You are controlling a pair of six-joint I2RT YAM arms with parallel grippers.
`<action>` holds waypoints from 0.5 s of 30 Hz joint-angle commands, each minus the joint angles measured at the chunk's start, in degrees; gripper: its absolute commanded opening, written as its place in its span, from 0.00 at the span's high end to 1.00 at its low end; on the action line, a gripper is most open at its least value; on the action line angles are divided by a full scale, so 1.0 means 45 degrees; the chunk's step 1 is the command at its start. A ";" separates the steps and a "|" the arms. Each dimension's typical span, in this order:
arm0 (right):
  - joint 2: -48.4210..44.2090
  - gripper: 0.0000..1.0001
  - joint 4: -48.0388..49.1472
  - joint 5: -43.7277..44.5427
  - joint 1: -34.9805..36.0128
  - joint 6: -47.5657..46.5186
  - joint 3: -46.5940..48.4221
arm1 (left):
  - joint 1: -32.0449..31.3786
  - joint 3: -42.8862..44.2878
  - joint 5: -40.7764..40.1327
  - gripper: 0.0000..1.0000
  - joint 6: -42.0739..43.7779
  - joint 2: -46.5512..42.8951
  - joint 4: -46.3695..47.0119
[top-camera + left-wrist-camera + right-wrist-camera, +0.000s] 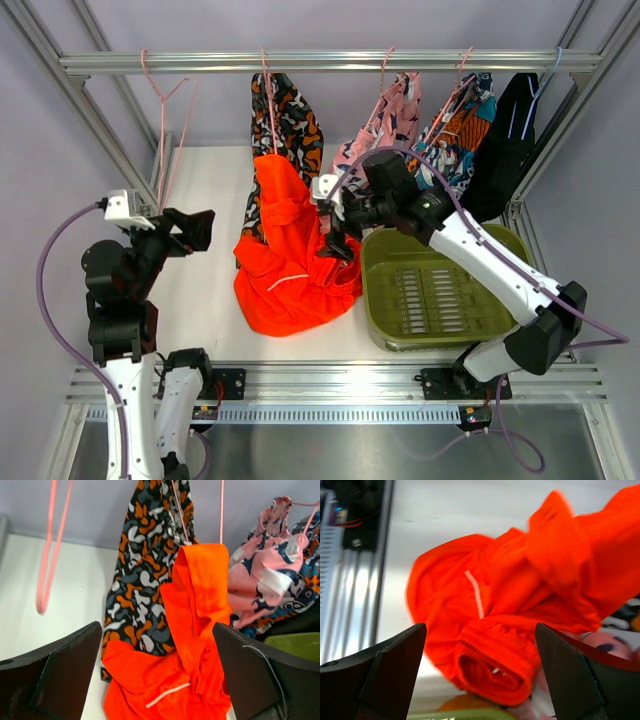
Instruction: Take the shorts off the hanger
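Observation:
The plain orange shorts hang by one corner from a pink hanger and pile on the white table; they also show in the left wrist view and in the right wrist view. The camouflage shorts hang behind them. The pink printed shorts, teal-orange printed shorts and black shorts hang further right. My right gripper is open just above the orange waistband. My left gripper is open and empty, left of the orange shorts.
An empty pink hanger hangs on the rail at the left. A green bin sits on the table at the right, under the right arm. Frame posts stand at both sides.

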 commanded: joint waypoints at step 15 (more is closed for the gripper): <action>0.2447 0.08 -0.2856 0.1666 0.1249 -0.5830 -0.0644 | 0.0007 -0.2721 0.0579 0.01 -0.1799 -0.2972 -0.1061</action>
